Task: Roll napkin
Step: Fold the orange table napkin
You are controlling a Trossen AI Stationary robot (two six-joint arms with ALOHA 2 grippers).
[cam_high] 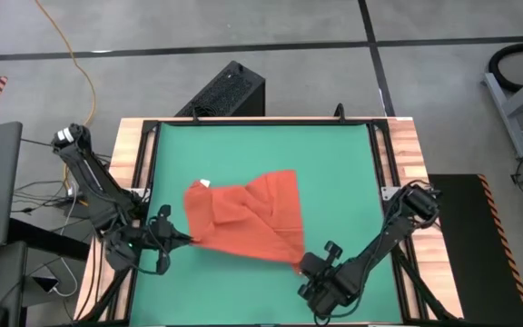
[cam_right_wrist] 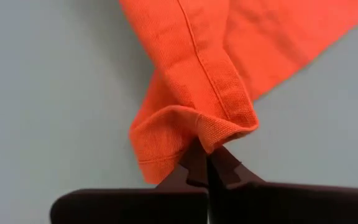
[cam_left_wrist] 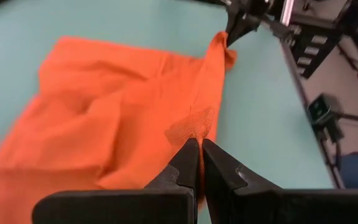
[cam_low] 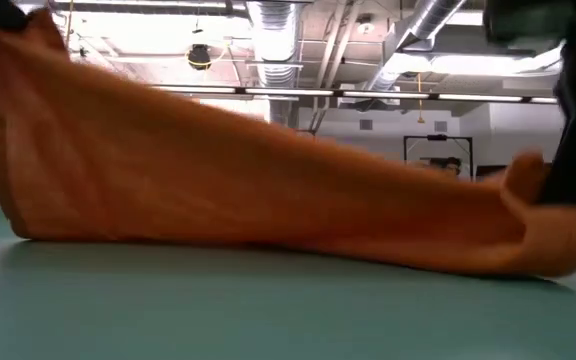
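Left gripper (cam_high: pixel 187 239) and right gripper (cam_high: pixel 303 264) pinch opposite napkin (cam_high: pixel 248 218) corners — cloth between.

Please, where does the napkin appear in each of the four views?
High view: the napkin lies mid-table on the green mat.
Low view: it spans the picture, one end raised.
Left wrist view: it fills the left half.
Right wrist view: its corner sits centre.
Shared landmark: the green mat.

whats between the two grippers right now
Only the napkin: the high view shows it spanning from the left gripper to the right gripper, each shut on an edge.
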